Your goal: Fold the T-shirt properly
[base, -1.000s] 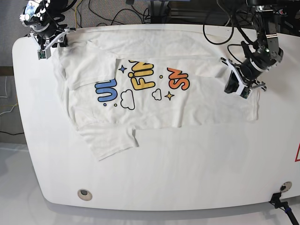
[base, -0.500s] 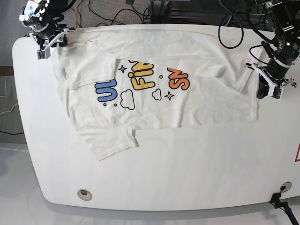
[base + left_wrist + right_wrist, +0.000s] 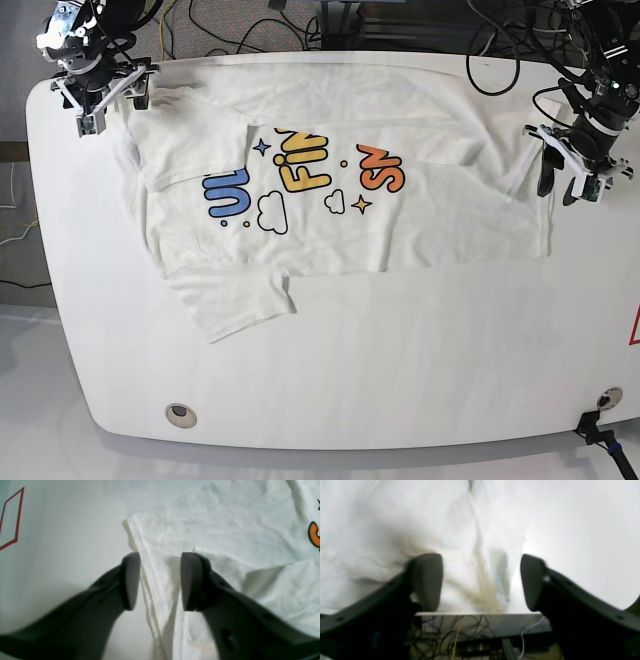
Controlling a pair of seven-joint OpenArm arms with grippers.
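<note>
L gripper (image 3: pixel 160 581) + R gripper (image 3: pixel 481 582) now both spread; 1 T-shirt (image 3: pixel 330 220), part-folded.

T-shirt (image 3: pixel 330 220): soft matt cloth, wrinkled. Tabletop (image 3: pixel 400 350): smooth, hard-looking, faintly glossy. Tool pads (image 3: pixel 193 580): matt black.

Read "UL" in blue, "FIN" in yellow — plus "SN" in orange — on the white T-shirt (image 3: pixel 330 230).

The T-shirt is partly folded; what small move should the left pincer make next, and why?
Probably the left pincer should stay open and lift clear of the shirt: it has just let go and its jaws are apart, with the shirt's side edge and a folded-over layer between them in the wrist view.
</note>
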